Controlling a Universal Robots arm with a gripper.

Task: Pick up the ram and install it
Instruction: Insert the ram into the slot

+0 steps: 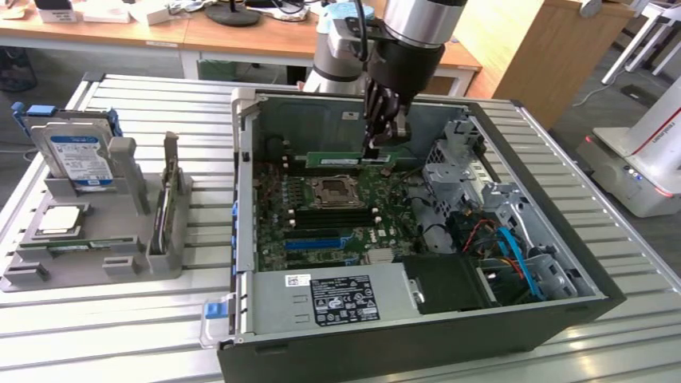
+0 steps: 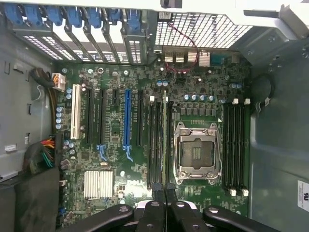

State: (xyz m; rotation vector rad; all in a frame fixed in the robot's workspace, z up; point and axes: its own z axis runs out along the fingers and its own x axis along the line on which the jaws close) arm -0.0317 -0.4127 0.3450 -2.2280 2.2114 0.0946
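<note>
The ram is a thin green stick, and my gripper is shut on its end on the exterior view's right. It hangs level inside the open computer case, over the motherboard and close to the processor socket. In the wrist view the ram shows edge-on as a narrow line. It runs out from my gripper along the black memory slots beside the socket. Whether it touches a slot I cannot tell.
A grey holder on the exterior view's left carries a blue-labelled hard drive and a square silver processor. Inside the case are the power supply, a metal drive cage and coloured cables. Desks stand behind.
</note>
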